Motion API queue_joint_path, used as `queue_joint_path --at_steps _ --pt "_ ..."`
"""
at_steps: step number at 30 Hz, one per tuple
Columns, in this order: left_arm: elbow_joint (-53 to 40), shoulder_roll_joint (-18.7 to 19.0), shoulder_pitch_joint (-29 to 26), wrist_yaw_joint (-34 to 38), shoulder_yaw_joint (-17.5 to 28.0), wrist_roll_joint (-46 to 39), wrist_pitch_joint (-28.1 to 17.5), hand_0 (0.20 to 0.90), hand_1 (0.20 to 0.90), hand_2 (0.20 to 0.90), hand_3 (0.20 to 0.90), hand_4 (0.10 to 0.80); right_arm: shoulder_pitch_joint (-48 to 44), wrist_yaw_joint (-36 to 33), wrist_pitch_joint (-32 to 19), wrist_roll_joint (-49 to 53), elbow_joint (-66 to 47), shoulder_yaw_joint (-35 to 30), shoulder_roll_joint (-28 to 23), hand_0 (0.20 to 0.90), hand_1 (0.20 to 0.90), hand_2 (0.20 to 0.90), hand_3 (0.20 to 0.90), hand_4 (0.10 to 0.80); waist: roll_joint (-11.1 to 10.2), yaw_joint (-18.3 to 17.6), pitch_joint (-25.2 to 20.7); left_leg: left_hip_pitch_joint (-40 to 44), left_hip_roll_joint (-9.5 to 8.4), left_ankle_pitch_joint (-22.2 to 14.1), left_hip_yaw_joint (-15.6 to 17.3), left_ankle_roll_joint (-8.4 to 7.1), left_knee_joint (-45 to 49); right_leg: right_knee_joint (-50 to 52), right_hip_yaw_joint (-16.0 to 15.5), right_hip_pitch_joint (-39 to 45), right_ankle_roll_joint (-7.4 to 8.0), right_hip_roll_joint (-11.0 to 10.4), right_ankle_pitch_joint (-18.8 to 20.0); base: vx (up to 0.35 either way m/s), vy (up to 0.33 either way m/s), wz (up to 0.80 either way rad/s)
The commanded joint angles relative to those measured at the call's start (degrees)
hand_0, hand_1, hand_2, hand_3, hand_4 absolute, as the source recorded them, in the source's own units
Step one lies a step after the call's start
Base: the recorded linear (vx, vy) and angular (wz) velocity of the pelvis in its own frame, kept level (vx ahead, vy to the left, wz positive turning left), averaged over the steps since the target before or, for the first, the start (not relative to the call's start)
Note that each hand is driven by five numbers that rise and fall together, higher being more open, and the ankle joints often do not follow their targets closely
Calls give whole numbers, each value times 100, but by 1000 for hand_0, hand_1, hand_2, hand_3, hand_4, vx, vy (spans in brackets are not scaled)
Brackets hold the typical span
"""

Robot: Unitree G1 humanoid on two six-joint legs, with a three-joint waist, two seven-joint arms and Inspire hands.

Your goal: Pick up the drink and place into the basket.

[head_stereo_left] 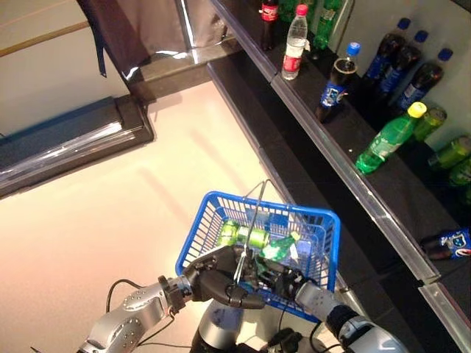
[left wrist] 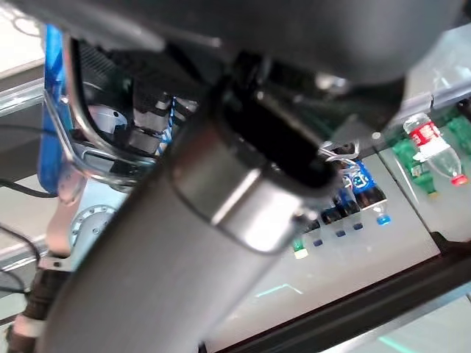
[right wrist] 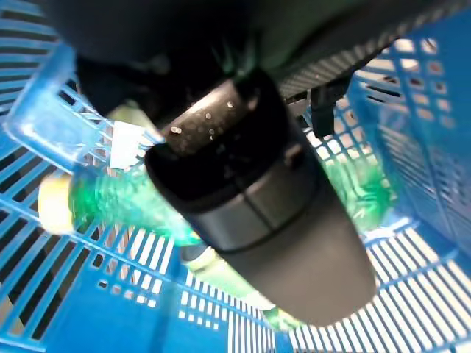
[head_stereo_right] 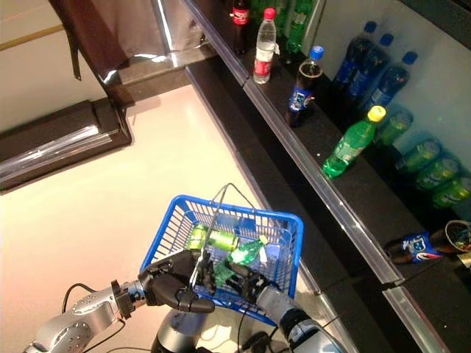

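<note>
Shelf (head_stereo_left: 346, 158) of bottles alongside. Blue basket (head_stereo_left: 324, 220) hangs by its wire handle, left hand (head_stereo_left: 221, 283) curled round it. Right hand (head_stereo_left: 283, 279) reaches inside over the green drink (right wrist: 110, 206) (lying on the basket floor); fingers apparently hidden, grip unreadable. Risk: withdrawing hand snags the mesh and tips the basket.

The basket (head_stereo_left: 221, 202) is held in front of the robot, over the floor (head_stereo_left: 110, 220), with a long shelf (head_stereo_left: 353, 140) running along its right side. Cans and a bottle (head_stereo_left: 254, 237) are laid inside the basket, one beside the other. The left hand (head_stereo_left: 217, 283) is placed at the basket's near rim, by the wire handle (head_stereo_left: 254, 213); the right hand (head_stereo_left: 283, 283) is reached into the basket from the near right. Upright bottles (head_stereo_left: 294, 44) are ranged on the shelf farther off, and a tilted bottle (head_stereo_left: 390, 136) is set nearer.
</note>
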Motion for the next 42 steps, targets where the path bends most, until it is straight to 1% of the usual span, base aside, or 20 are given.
queue_joint_path --at_steps 1,3,6,7,9,13,14,15,17,19,21,23,24,28,29,32,35,37,41,42 --pt "-2130 -565 -253 -913 556 -1059 -758 300 300 300 200 100 187 67 -172 376 -330 13 356 900 900 900 900 800 -83 67 -200 -467 -221 -306 96 189 844 -1305 -20 547 -41 423 1312 58 -14 0" --pt "-2112 -546 -196 -884 582 -1046 -683 300 300 300 200 100 301 108 -363 403 -551 48 361 900 900 900 900 800 -126 73 -232 -438 -194 -312 95 182 843 -1341 -26 601 -17 437 1328 70 -23 3" --pt "-2098 -535 -159 -886 610 -1025 -670 300 300 300 200 100 357 108 -432 433 -705 84 354 900 900 900 900 800 -145 69 -243 -418 -174 -310 102 180 835 -1342 -32 612 -10 440 1332 38 -10 1" --pt "-2031 -528 -42 -906 684 -959 -645 300 300 300 200 100 590 31 -690 443 -1236 200 328 900 900 900 900 800 -205 49 -277 -358 -114 -290 121 169 796 -1371 -30 660 9 463 1342 70 -19 0" --pt "-1977 -515 53 -922 743 -894 -673 300 300 300 200 100 798 29 -820 367 -1670 285 269 900 900 900 900 800 -255 22 -300 -320 -66 -282 144 160 765 -1394 -25 682 31 475 1350 64 -25 -1" --pt "-1857 -488 284 -925 861 -761 -774 300 300 300 200 100 1356 -30 -1050 194 -3001 531 60 900 900 900 900 800 -393 -80 -336 -296 39 -267 217 140 743 -1441 -2 703 59 520 1364 20 -30 -4" --pt "-1850 -488 311 -930 873 -748 -780 300 300 300 200 100 1401 -9 -1075 162 -3088 554 41 900 900 900 900 800 -403 -89 -343 -296 47 -266 222 139 742 -1445 -1 704 59 524 1364 9 -20 -7" --pt "-1783 -491 398 -956 893 -674 -860 300 300 300 200 100 1552 -8 -1130 75 -3470 626 -53 900 900 900 900 800 -441 -127 -351 -287 75 -258 247 135 732 -1448 12 696 63 539 1368 8 -18 -8" --pt "-1630 -498 608 -867 925 -505 -1064 300 300 300 200 100 1960 202 -1249 -86 -4459 763 -447 900 900 900 900 800 -527 -242 -386 -258 162 -246 321 131 714 -1466 53 698 88 569 1381 16 -15 -8" --pt "-1550 -497 709 -770 931 -420 -1186 300 300 300 200 100 2133 338 -1314 -169 -4926 797 -621 900 900 900 900 800 -568 -310 -413 -233 202 -241 370 134 701 -1471 81 701 101 587 1384 18 -4 -17" --pt "-1424 -480 888 -661 981 -340 -1361 300 300 300 200 100 2393 411 -1231 -298 -5726 774 -894 900 900 900 900 800 -633 -425 -470 -192 265 -230 449 136 677 -1470 132 693 125 613 1387 21 -9 -17" --pt "-1353 -455 954 -640 995 -321 -1454 300 300 300 200 100 2515 462 -1183 -331 -5979 740 -1003 900 900 900 900 800 -659 -474 -492 -179 289 -225 479 137 670 -1478 155 697 134 623 1390 24 -2 -11" --pt "-1183 -425 1210 -547 1014 -253 -1669 300 300 300 200 100 2842 690 -1186 -369 -6485 612 -1268 900 900 900 900 800 -711 -600 -563 -99 338 -218 570 147 629 -1495 226 710 160 648 1391 31 9 -16" --pt "-981 -435 1585 -399 1028 -212 -1850 300 300 300 200 100 3274 1007 -1205 -404 -6978 347 -1533 900 900 900 900 800 -756 -760 -672 60 403 -212 705 153 557 -1552 328 763 196 680 1398 32 22 -21" --pt "-895 -426 1720 -282 1012 -116 -1975 300 300 300 200 100 3462 1134 -1189 -436 -7167 230 -1620 900 900 900 900 800 -779 -840 -725 151 427 -219 769 159 527 -1573 389 783 215 698 1408 29 26 -12" --pt "-802 -433 1848 -196 991 -132 -2065 300 300 300 200 100 3613 1195 -1187 -479 -7354 119 -1735 900 900 900 900 800 -785 -918 -787 244 445 -215 825 158 487 -1615 450 807 233 709 1424 18 30 -22" --pt "-713 -446 1978 -55 1000 -139 -2145 300 300 300 200 100 3813 1423 -1106 -499 -7498 -38 -1817 900 900 900 900 800 -801 -1035 -892 366 461 -183 885 162 385 -1682 512 830 259 719 1453 9 35 -11" --pt "-605 -456 2086 178 981 -39 -2290 300 300 300 200 100 3996 1632 -1013 -499 -7666 -182 -1908 900 900 900 900 800 -808 -1133 -1012 539 477 -170 963 163 264 -1756 591 883 290 720 1473 28 45 -21" --pt "-493 -480 2138 492 961 72 -2378 300 300 300 200 100 4109 1828 -1015 -537 -7762 -257 -1968 900 900 900 900 800 -814 -1199 -1106 670 482 -149 1014 157 160 -1819 644 928 315 714 1501 15 27 -20" --pt "-307 -528 2146 870 938 185 -2464 300 300 300 200 100 4188 1956 -998 -553 -7847 -352 -2015 900 900 900 900 800 -812 -1285 -1223 819 475 -129 1060 163 7 -1915 714 955 354 690 1545 -1 51 -4"
